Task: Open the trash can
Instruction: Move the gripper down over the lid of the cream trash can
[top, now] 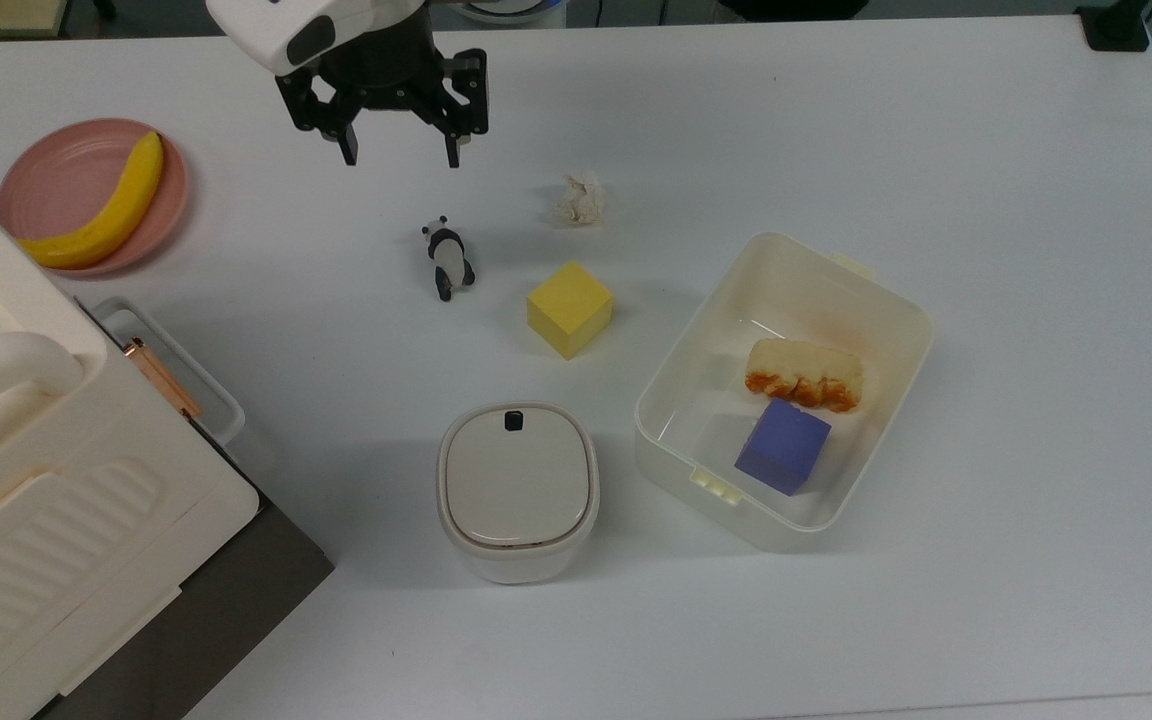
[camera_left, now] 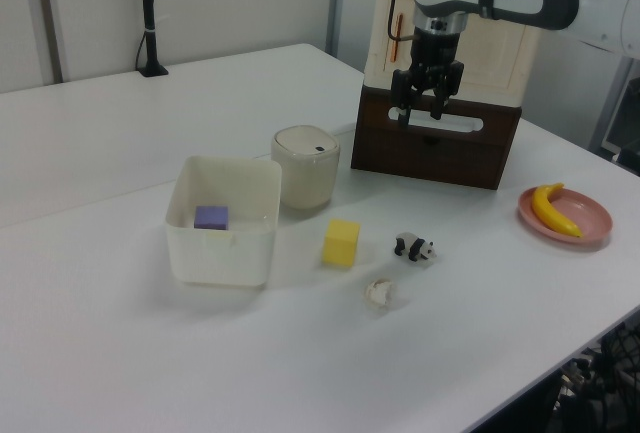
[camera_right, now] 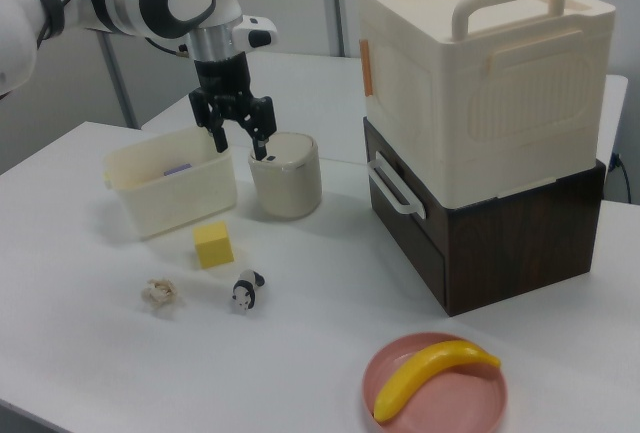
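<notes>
The big ribbed cream case [camera_right: 480, 83] sits on a dark wooden drawer unit [camera_right: 490, 228]. Next in size, the lidless cream box [top: 784, 390] holds a purple cube [top: 782, 446] and a piece of bread [top: 803, 373]. Just beside it in the top view stands the trash can [top: 517, 491], lid shut, below the yellow cube [top: 569, 308]. It looks like light, stiff, smooth plastic that could slide if shoved sideways; the small black button [top: 513, 421] at the lid's edge is probably the spot to press straight down. The gripper [top: 400, 155] hangs well apart from the can, jaws spread and empty. The right view shows the case's handles and ribbing; the top view reveals the box's contents.
</notes>
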Motion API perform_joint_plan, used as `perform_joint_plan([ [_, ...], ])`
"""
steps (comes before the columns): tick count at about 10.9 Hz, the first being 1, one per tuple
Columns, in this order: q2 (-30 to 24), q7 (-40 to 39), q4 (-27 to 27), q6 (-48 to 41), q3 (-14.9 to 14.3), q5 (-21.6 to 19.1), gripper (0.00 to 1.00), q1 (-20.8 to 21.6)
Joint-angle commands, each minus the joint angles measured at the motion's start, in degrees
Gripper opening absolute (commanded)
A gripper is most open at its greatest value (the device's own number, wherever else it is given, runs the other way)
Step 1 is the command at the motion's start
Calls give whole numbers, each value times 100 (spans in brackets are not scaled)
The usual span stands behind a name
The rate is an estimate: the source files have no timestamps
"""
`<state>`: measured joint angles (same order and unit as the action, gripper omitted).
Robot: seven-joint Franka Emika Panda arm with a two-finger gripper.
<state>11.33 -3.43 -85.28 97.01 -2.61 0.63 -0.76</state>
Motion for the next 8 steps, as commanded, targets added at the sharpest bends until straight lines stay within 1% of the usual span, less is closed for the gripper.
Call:
perform_joint_plan([
  [1, -53, -131, -226, 240, 24, 77, 83, -12],
  [4, 79, -88, -217, 397, 68, 77, 82, -3],
  [5, 167, -78, -173, 607, 85, 77, 73, -3],
  [7, 500, -61, -103, 1169, 120, 68, 37, 101],
  [8, 649, 0, 63, 1406, 242, 60, 16, 128],
])
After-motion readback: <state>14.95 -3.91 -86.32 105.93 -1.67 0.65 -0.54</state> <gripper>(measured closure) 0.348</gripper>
